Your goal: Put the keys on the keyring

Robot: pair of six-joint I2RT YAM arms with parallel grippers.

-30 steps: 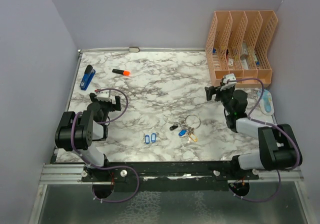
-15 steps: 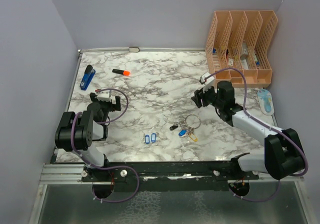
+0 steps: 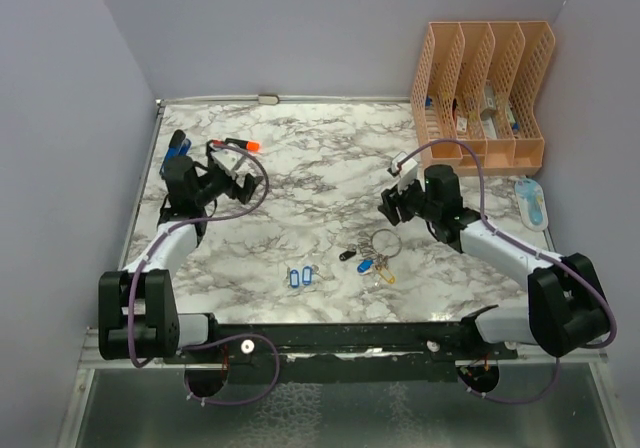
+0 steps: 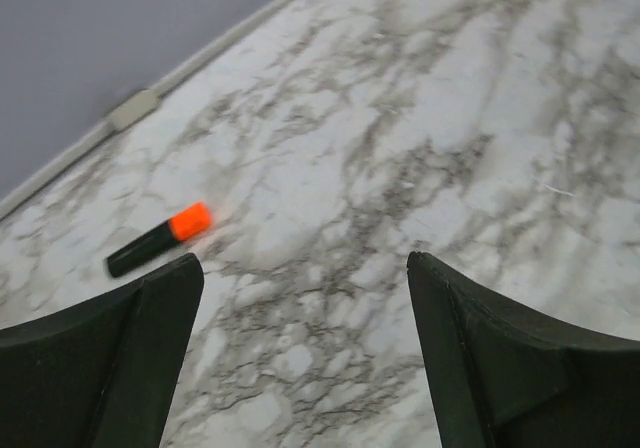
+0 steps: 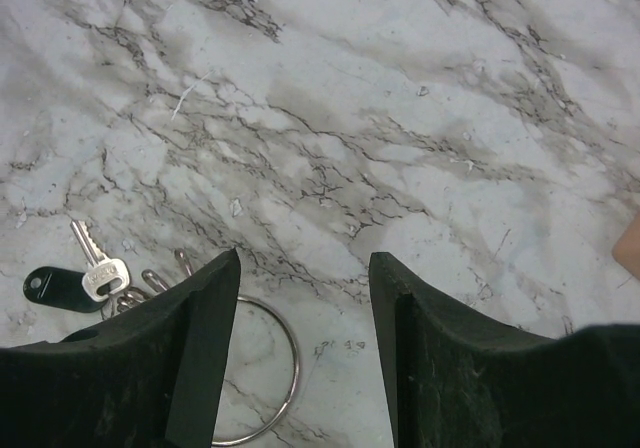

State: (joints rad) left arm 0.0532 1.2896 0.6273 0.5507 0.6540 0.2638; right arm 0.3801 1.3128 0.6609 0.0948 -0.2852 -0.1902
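The keys (image 3: pixel 300 276), two small blue-tagged ones, lie side by side near the table's front edge, away from both grippers. The keyring (image 3: pixel 385 241) is a thin silver ring with a cluster of keys and tags (image 3: pixel 368 262) at its near-left side. My right gripper (image 3: pixel 386 206) hovers open just behind the ring with nothing between its fingers. In the right wrist view the keyring (image 5: pixel 296 363) lies partly under the left finger (image 5: pixel 200 348) of that gripper (image 5: pixel 303 258). My left gripper (image 3: pixel 238 184) is open and empty at the back left, also shown in the left wrist view (image 4: pixel 305 263).
A black marker with an orange cap (image 3: pixel 243 145) (image 4: pixel 160 240) lies just beyond the left gripper. A blue stapler (image 3: pixel 176 149) sits partly behind the left arm. A peach file organizer (image 3: pixel 480 88) stands at the back right, with a pale blue object (image 3: pixel 533 203) at the right edge.
The left arm has risen and moved a short way to the back left near the marker. The right arm has reached left and down toward the keyring, its jaws narrower than before.
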